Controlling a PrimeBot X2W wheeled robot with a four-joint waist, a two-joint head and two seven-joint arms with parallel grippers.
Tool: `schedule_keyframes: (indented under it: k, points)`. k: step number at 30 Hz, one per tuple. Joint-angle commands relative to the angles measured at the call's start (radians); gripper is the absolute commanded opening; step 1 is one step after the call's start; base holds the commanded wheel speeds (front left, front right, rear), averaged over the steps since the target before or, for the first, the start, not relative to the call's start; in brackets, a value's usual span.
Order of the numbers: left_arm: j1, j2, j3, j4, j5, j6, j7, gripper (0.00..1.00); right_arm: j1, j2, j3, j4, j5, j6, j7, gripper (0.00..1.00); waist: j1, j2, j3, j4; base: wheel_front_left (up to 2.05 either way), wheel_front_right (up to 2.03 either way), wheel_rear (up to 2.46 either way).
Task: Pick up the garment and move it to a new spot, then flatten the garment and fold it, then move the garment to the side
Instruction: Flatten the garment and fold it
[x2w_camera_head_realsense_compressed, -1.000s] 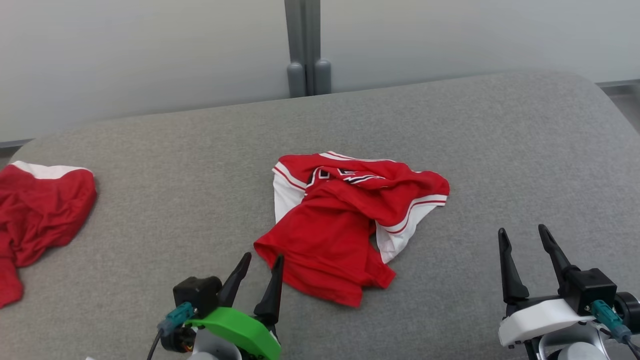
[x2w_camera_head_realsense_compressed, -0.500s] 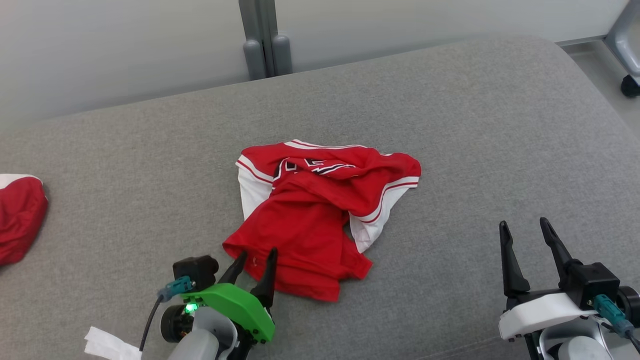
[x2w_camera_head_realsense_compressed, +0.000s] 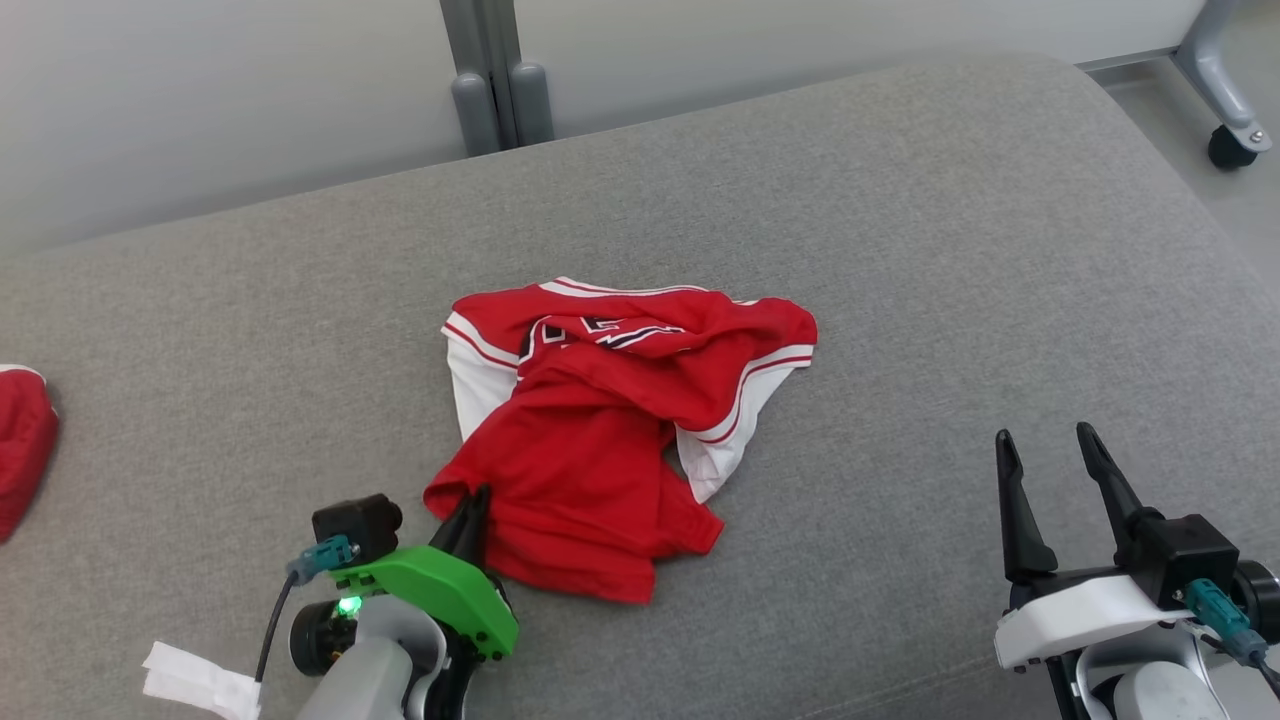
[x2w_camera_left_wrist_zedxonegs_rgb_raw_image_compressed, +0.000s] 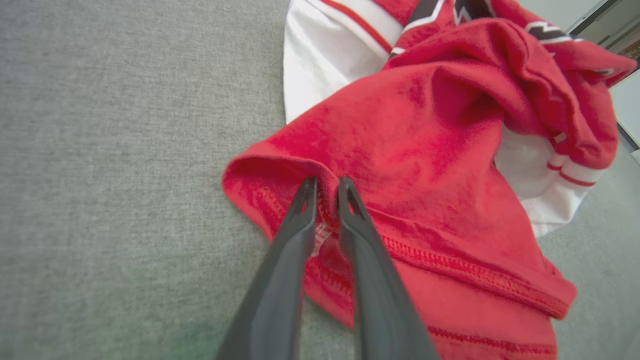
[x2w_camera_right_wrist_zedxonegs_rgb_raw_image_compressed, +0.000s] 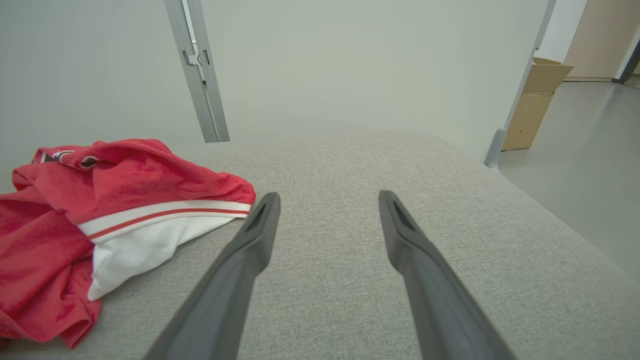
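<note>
Red and white, the garment (x2w_camera_head_realsense_compressed: 600, 440) lies in a crumpled heap in the middle of the grey cushion (x2w_camera_head_realsense_compressed: 900, 230). The left gripper (x2w_camera_head_realsense_compressed: 474, 500) has its two dark fingers pinched tight on the near left corner of the red cloth, probably because a corner is an easy place to lift from. The right gripper (x2w_camera_head_realsense_compressed: 1042, 440) sits wide apart and holds nothing. It is well off to the side, maybe so it is out of the way.

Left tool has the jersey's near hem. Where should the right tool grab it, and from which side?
Grip the white striped flap at the right edge of the red jersey, coming in low from the robot's right. It juts out flat on the grey cushion toward the open right tool, apart from the bunched middle.
</note>
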Motion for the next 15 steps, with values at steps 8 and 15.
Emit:
schedule_keyframes:
  k: [8,15]
  points:
    - [-0.097,0.063,0.059,-0.087,-0.021,-0.007,-0.063,0.00,0.003,-0.003,-0.016,0.005,0.017,-0.001,-0.001,1.00,0.0000,0.0000,-0.005,-0.017,0.00,0.00,0.00]
    - [-0.202,0.152,0.100,-0.271,-0.011,-0.001,-0.050,0.00,0.017,-0.003,-0.008,0.017,0.033,-0.001,-0.001,1.00,0.0000,0.0000,-0.037,-0.028,0.00,0.00,0.00]
